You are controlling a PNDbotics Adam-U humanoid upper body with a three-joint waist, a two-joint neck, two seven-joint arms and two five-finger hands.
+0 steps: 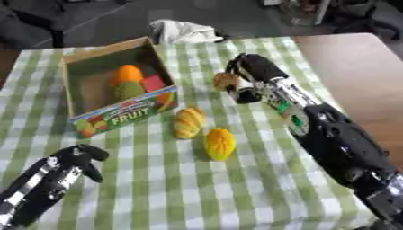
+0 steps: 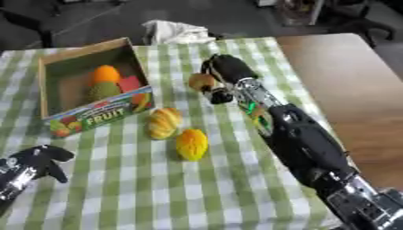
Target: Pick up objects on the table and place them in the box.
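An open cardboard box [image 1: 82,85] labelled FRUIT stands at the table's left rear; an orange fruit [image 1: 126,73], a green one [image 1: 129,90] and a red block [image 1: 154,83] lie inside. On the checked cloth in front of it lie a yellow-orange ridged piece [image 1: 188,122] and an orange oval fruit [image 1: 220,143]. My right hand [image 1: 250,72] reaches in from the lower right and is curled round a small brown-orange object [image 1: 225,81] just above the cloth. My left hand [image 1: 82,157] rests at the lower left, fingers curled, holding nothing.
A crumpled white cloth [image 1: 182,31] lies at the table's far edge behind the box. Bare brown tabletop [image 1: 358,67] shows to the right of the green checked tablecloth [image 1: 197,188]. My right forearm [image 1: 330,134] crosses the cloth's right side.
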